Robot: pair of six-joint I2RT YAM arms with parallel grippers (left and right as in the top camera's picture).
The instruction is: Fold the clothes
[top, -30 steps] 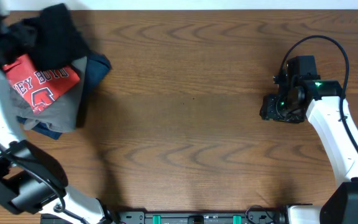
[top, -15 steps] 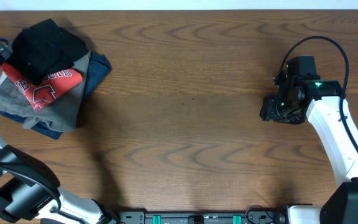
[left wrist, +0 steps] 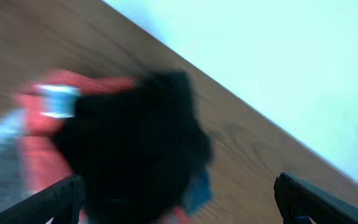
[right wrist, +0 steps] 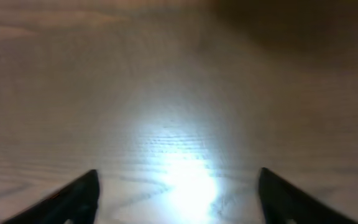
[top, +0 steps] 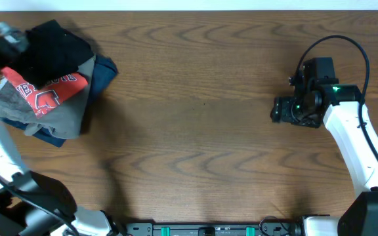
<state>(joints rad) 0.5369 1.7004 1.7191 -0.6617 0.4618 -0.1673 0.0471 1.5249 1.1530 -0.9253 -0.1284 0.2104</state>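
Black T-shirt (top: 54,47) sits bunched in a soft, lumpy heap on top of the clothes pile at the far left of the table (top: 195,131). Its folds look rounded and matte. Under it I see a red T-shirt (top: 44,92) with white lettering, then a flat grey garment (top: 67,118), and a navy one (top: 105,69) poking out at the pile's right edge. My left fingers (top: 8,36) hover just beside the heap's left side, smeared by blur in the overhead view. Through the left wrist camera the two dark tips stand spread wide with nothing held, the black fabric below them. My right fingers (top: 279,111) are well apart from the pile, over bare wood-grain table. They are also spread wide and empty, with a bright glare on the wood between the tips.
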